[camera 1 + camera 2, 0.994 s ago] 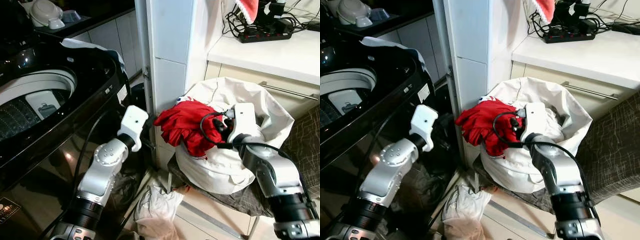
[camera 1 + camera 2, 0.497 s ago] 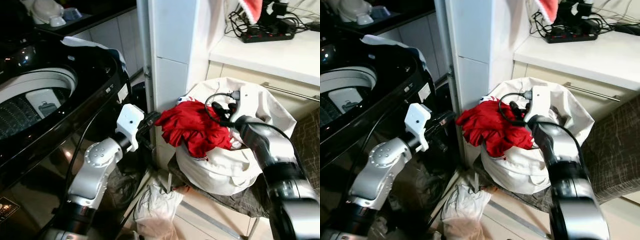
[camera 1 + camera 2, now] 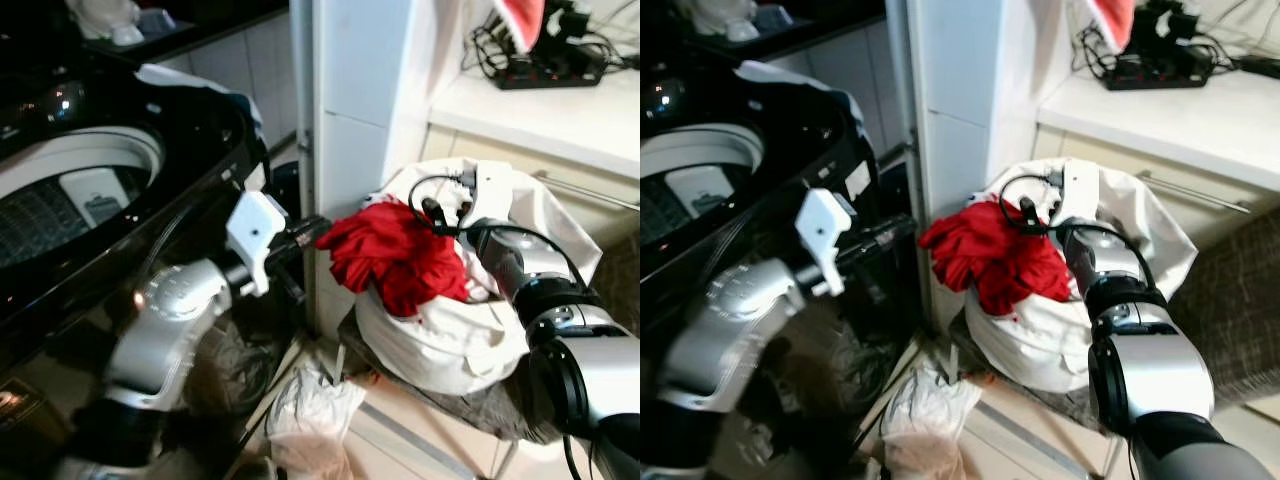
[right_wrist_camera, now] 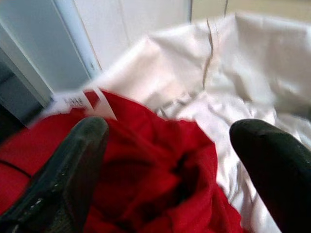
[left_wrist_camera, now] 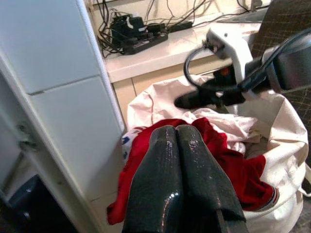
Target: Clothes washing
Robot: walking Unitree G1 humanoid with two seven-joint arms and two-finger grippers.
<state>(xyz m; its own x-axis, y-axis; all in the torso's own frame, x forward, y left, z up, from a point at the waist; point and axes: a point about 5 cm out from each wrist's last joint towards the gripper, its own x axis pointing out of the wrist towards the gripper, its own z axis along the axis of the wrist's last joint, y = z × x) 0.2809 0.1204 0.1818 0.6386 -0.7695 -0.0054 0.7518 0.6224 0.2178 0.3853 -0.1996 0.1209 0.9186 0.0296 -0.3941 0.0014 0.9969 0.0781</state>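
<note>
A red garment [image 3: 400, 260] lies heaped on top of a white laundry bag [image 3: 440, 340] and spills over its near rim. My right gripper [image 4: 170, 128] hangs open just above the garment, one finger [image 4: 77, 160] over the red cloth and the other over white fabric. From the left wrist view it appears as black fingers [image 5: 204, 97] behind the garment. My left gripper [image 3: 305, 233] is shut on nothing and points at the garment's left edge, a short way from it. The black top-loading washing machine [image 3: 200, 130] stands at the left with its drum open.
A white pillar [image 3: 360, 100] stands between washer and bag. The bag sits on a dark patterned chair [image 3: 480, 400]. A pale crumpled cloth [image 3: 310, 410] lies on the floor below. A counter [image 3: 560, 110] with a power strip [image 3: 545, 75] is behind.
My right arm has shifted a little, its gripper still at the garment's right edge. The left gripper has reached right, towards the garment. The camera shifted slightly.
</note>
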